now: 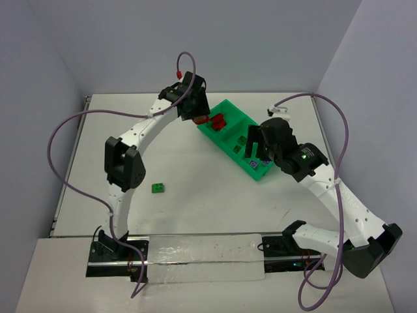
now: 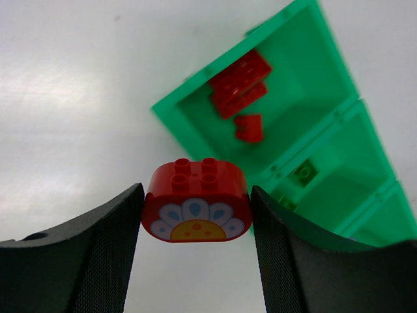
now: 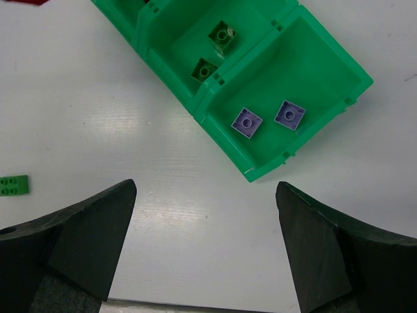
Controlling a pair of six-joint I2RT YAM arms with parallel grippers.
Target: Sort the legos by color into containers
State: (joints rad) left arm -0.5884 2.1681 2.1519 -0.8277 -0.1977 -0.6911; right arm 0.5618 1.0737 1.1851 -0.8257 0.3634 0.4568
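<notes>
My left gripper [image 2: 197, 208] is shut on the rounded red lego [image 2: 197, 201] with a pale flower face, held above the table just short of the green tray [image 2: 326, 52]. Its end compartment holds three red legos [image 2: 240, 81]. The middle compartment holds two green legos [image 3: 221, 34], the other end compartment two light purple legos [image 3: 247, 122]. My right gripper [image 3: 205, 215] is open and empty, over bare table beside the purple end of the tray [image 3: 355, 68]. A green lego [image 1: 158, 188] lies alone on the table, also seen in the right wrist view [image 3: 14, 185].
The tray [image 1: 225, 139] lies diagonally at the table's back centre. Purple cables loop over both arms. A pale strip [image 1: 202, 257] runs along the near edge between the arm bases. Walls close in the back and both sides.
</notes>
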